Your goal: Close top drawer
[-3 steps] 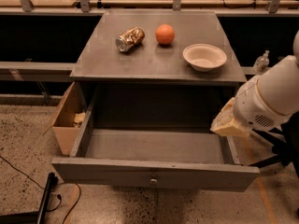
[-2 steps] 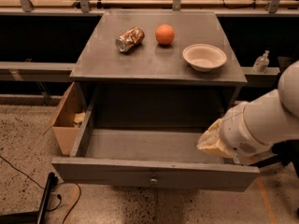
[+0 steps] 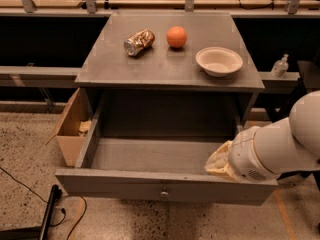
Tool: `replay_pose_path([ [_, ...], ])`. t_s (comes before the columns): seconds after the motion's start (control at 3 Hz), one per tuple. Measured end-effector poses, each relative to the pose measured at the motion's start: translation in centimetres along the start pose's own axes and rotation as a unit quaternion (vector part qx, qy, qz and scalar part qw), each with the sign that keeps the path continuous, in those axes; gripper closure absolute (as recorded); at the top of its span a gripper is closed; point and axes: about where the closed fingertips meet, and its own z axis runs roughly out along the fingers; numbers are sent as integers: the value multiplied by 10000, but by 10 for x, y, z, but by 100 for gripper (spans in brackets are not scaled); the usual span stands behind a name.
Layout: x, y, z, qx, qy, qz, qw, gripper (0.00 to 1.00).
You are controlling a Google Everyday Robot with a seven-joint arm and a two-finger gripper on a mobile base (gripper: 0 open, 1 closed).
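Over the last second the arm has swung down and to the left from beside the cabinet, so the gripper [image 3: 218, 165] now sits low in the right front corner of the top drawer [image 3: 145, 156], just behind its front panel; whether it is open or closed I cannot tell, but it is holding nothing. The drawer itself has not moved and stands pulled well out beneath the cabinet top [image 3: 165, 69], so closing has not begun, and I judge the gripper must get round to the knob [image 3: 163, 194] side before it can push
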Motion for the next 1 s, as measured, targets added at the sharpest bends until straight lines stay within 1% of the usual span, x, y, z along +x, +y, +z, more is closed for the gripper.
replay_pose_path([
  [0.33, 9, 11, -1, 137, 223, 125, 9996, 100],
  [0.67, 23, 28, 5, 212, 303, 272, 9989, 100],
  [1.0, 37, 38, 22, 244, 266, 253, 9990, 100],
])
